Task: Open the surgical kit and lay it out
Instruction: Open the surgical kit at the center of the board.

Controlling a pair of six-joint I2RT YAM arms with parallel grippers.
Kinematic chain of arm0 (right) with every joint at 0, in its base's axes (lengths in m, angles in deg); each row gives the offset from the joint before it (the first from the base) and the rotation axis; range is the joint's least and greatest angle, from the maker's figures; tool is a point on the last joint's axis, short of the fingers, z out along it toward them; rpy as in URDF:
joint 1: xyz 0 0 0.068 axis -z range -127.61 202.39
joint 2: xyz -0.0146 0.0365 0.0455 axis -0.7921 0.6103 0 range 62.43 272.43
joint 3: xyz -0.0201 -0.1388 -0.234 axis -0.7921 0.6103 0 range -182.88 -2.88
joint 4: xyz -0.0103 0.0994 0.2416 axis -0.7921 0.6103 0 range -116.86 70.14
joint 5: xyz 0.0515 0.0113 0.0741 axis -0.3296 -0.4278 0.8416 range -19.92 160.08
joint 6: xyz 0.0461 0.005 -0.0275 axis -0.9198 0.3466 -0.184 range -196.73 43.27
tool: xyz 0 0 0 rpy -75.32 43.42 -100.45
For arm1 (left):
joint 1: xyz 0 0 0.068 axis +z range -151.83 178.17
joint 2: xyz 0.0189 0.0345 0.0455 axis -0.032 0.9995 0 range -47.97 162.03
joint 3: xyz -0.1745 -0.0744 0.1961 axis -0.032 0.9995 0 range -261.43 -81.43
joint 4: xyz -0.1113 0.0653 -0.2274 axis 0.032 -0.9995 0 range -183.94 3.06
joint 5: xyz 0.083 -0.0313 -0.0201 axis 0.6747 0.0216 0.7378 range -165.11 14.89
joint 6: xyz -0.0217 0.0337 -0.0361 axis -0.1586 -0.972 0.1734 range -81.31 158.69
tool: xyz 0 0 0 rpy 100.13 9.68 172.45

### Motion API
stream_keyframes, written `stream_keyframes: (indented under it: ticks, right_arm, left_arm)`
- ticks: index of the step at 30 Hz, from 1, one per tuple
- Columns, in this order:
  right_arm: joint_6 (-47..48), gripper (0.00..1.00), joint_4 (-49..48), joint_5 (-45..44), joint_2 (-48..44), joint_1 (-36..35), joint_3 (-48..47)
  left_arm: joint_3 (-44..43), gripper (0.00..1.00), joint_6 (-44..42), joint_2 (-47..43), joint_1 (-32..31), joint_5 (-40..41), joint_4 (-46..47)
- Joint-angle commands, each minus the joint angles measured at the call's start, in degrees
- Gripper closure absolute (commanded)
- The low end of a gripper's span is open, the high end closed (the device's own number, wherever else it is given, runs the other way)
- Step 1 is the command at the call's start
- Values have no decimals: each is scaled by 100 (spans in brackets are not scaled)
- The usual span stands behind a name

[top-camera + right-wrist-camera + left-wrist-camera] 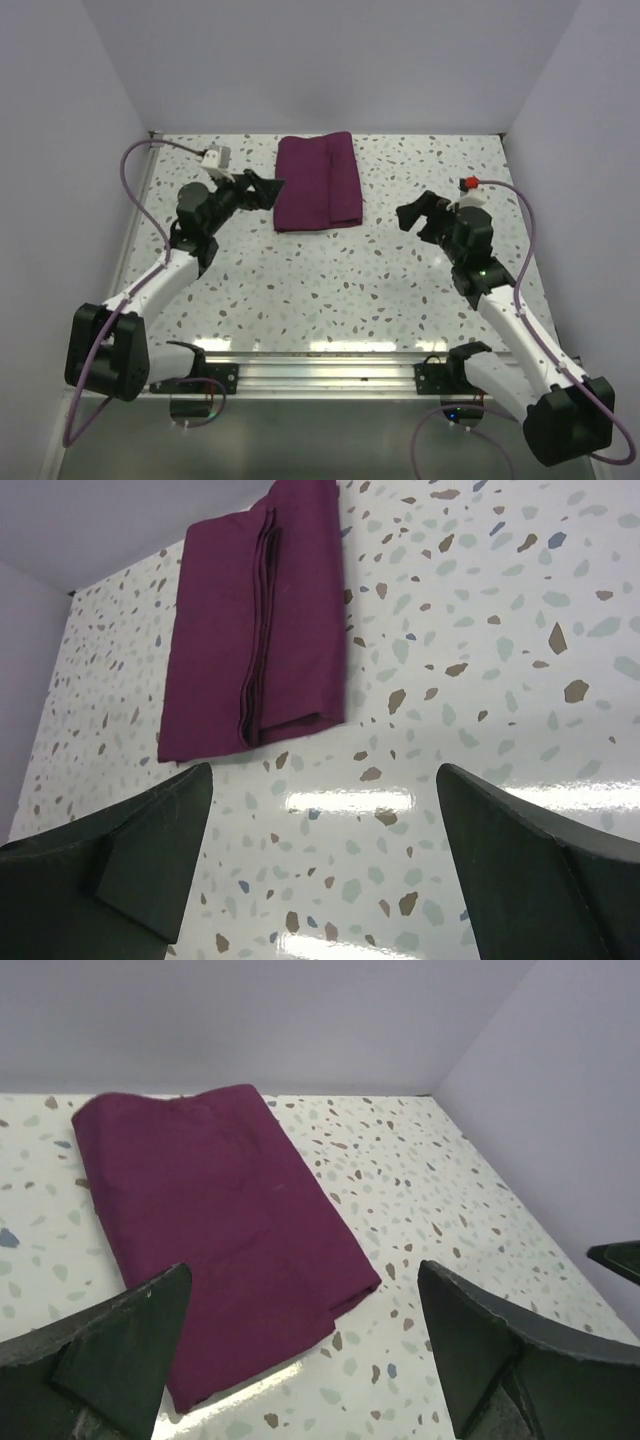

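Note:
The surgical kit (317,182) is a dark purple cloth wrap, folded shut and lying flat near the back of the speckled table (330,285). No tray or instruments show. My left gripper (270,191) hovers open just left of the wrap, close to its left edge. In the left wrist view the wrap (210,1210) fills the space ahead of the open left gripper (305,1272). My right gripper (413,213) is open, well to the right of the wrap and apart from it. The right wrist view has the wrap (255,630) far ahead of the right gripper (325,772), its layered fold edges visible.
White walls close in the table at the back (330,60), left (60,150) and right (585,150). A metal rail (320,368) runs along the near edge between the arm bases. Purple cables loop beside both arms.

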Motion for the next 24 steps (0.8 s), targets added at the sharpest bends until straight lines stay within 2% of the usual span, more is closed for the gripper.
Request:
stream_keyframes:
  ticks: [1,2,5,6,9,10,13,15,19,24]
  right_arm:
    - [-283,2,467,-343,-413,-83,-263]
    - [-319,2,503,-571,-527,-127,-158]
    - [-302,2,845,-635,-827,-224,-139]
    - [-241,3,968,-582,-836,-224,-166]
    - [-47,5,1285,-328,-766,-250,-245]
    - [66,5,1321,-240,-748,-268,-236]
    - [173,4,1312,-55,-669,-312,-166]
    - [182,4,1303,-46,-625,-329,-140]
    - [173,4,1189,7,-520,-356,-113]
    - [173,4,1189,34,-475,-347,-113]
  left_arm:
    - [-1293,0,-1070,47,-869,1752,-1095]
    - [-1513,0,-1275,231,-1368,2082,-1262]
    - [-1743,0,-1410,704,-1768,2629,-940]
    - [-2013,0,-1348,890,-1795,2753,-1148]
    - [-2865,1,-1417,1873,-2058,3823,-2120]
    - [-3017,2,-1609,2337,-2163,4453,-2264]
    - [-3360,2,-2049,3103,-2638,5167,-2397]
    - [-3640,2,-2121,3456,-2937,5477,-2494]
    - [-3914,26,-1964,4098,-3043,5619,-2556]
    - [-3932,29,-1840,4328,-3034,5645,-2477]
